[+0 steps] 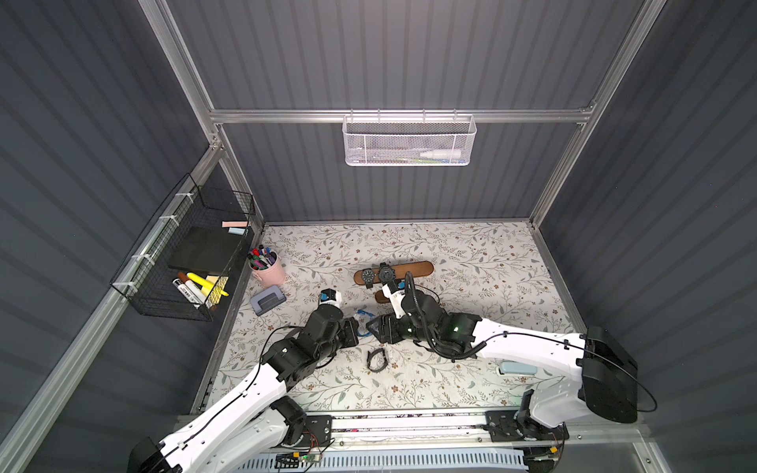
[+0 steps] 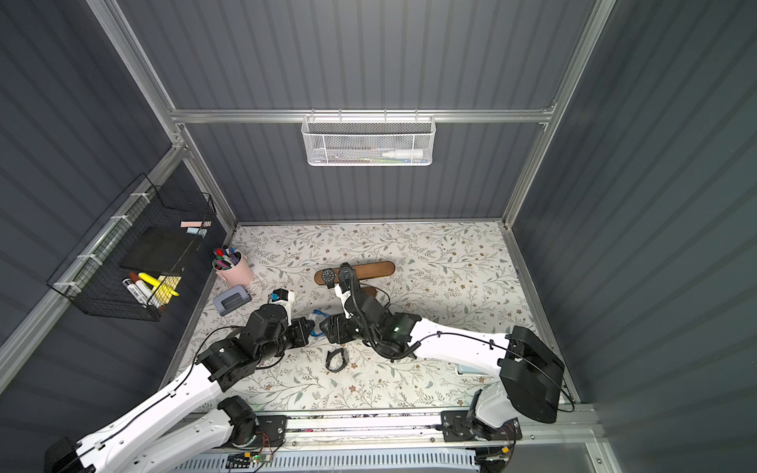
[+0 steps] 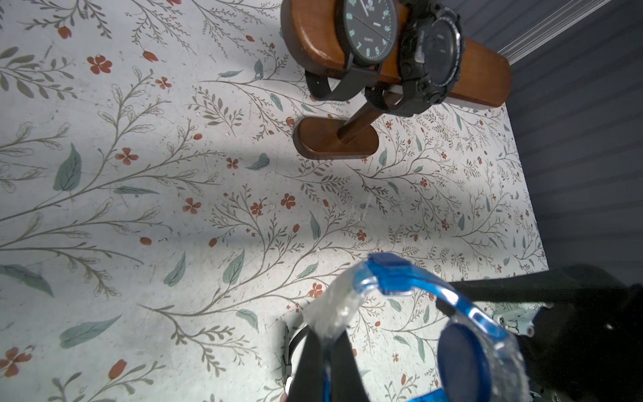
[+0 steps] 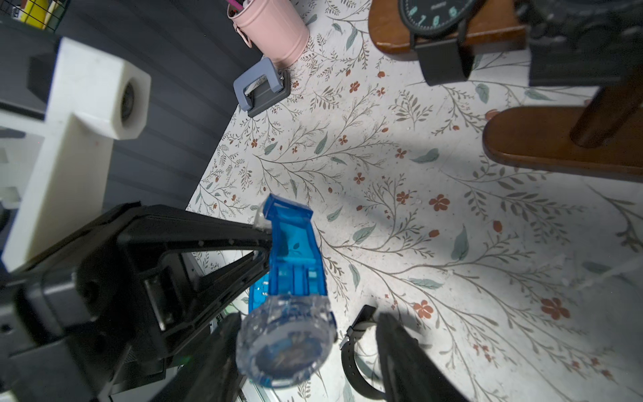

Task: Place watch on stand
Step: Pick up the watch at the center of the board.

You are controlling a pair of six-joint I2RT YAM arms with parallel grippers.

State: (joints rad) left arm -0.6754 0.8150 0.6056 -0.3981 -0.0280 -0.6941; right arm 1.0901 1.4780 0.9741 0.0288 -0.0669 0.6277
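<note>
Both arms were built of glossy white shells joined by matt black joints.

The left arm (image 1: 245,395) carried a thin black cable (image 1: 257,370), clipped along its white shell and looping free near the elbow.

The right arm (image 1: 532,348) carried a like cable on dark clips, and a thick coiled cable (image 1: 450,354) arched over its wrist. A small green light (image 1: 454,328) glowed on one of its black joints. A large boxy black housing (image 1: 610,376) sat at its elbow.

Each arm stood on a black plate (image 1: 315,426) fixed with screws.

The left gripper (image 4: 266,243) had long, tapering black fingers (image 4: 195,226) dotted with small pale screw heads. Behind it sat a white block (image 4: 87,101) with a round dark opening.
</note>
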